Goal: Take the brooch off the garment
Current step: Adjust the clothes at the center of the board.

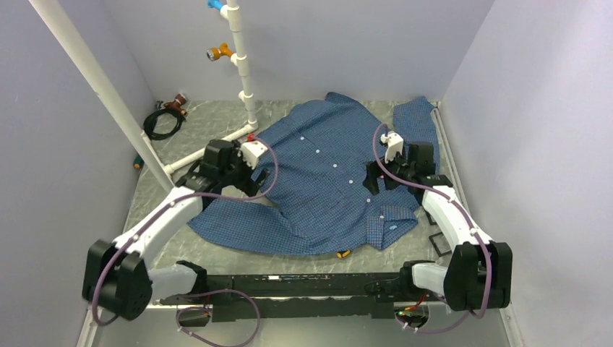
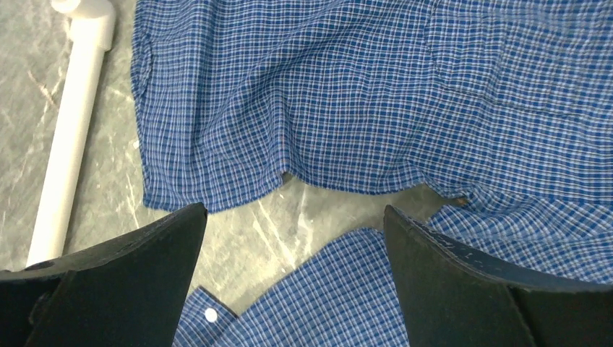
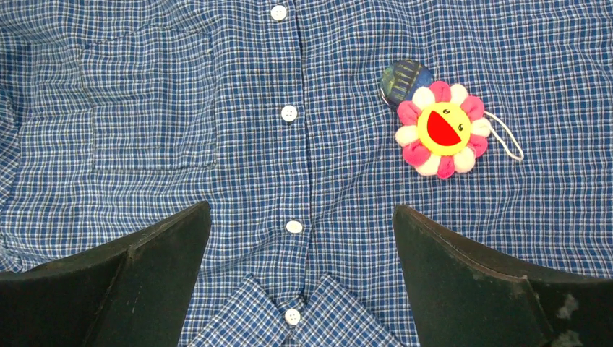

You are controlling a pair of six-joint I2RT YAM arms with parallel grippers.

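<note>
**Shirt on table, both grippers overhead.** We see the shirt (image 1: 325,181) spread front-up on the grey table (image 1: 199,123). The brooch (image 3: 442,130) is a flower of pink and white petals round a yellow laughing face. It lies on the shirt front, on the side of the button row (image 3: 289,113) away from the pocket (image 3: 152,116), and touches a dark round badge (image 3: 406,81). The right gripper (image 3: 301,217) hangs over the button row near the brooch, fingers wide apart and empty. The left gripper (image 2: 293,217), fingers likewise spread and empty, hangs over the shirt's edge and bare table, near a white pipe (image 2: 69,144).
</note>
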